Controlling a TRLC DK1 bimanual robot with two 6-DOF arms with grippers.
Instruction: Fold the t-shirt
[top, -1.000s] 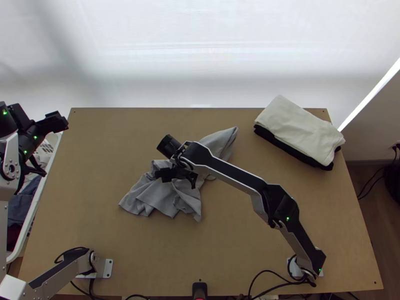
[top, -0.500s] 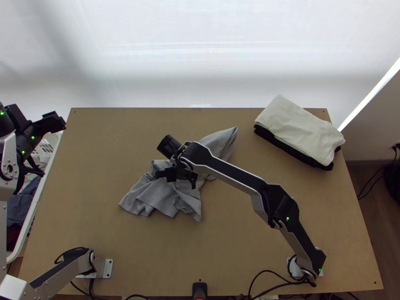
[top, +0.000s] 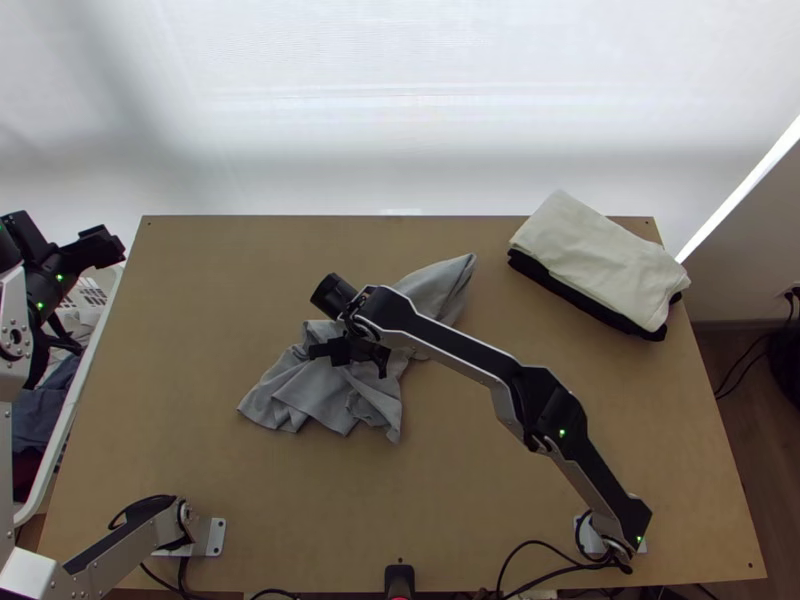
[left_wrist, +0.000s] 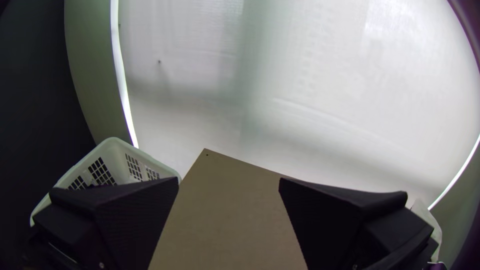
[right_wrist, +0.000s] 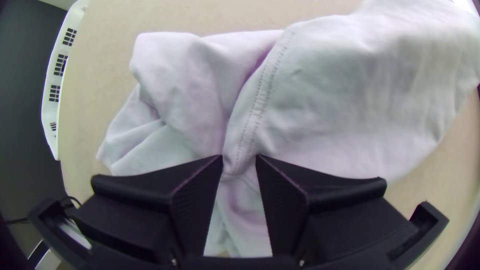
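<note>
Right gripper (top: 348, 352) in the top view is at the grey shirt (top: 320, 390), which lies bunched left of the worktop's (top: 250, 500) middle, one end stretched towards the back edge. The left gripper (top: 103, 246) is near the back left corner, beside which a basket (top: 76, 400) stands along the left edge. At the back right corner, white cloth (top: 600, 250) lies folded on black cloth (top: 580, 300). In the left wrist view, the left gripper's fingers stand wide apart. The right wrist view shows a narrow gap between the right gripper's fingertips, with shirt and its seam visible there.
</note>
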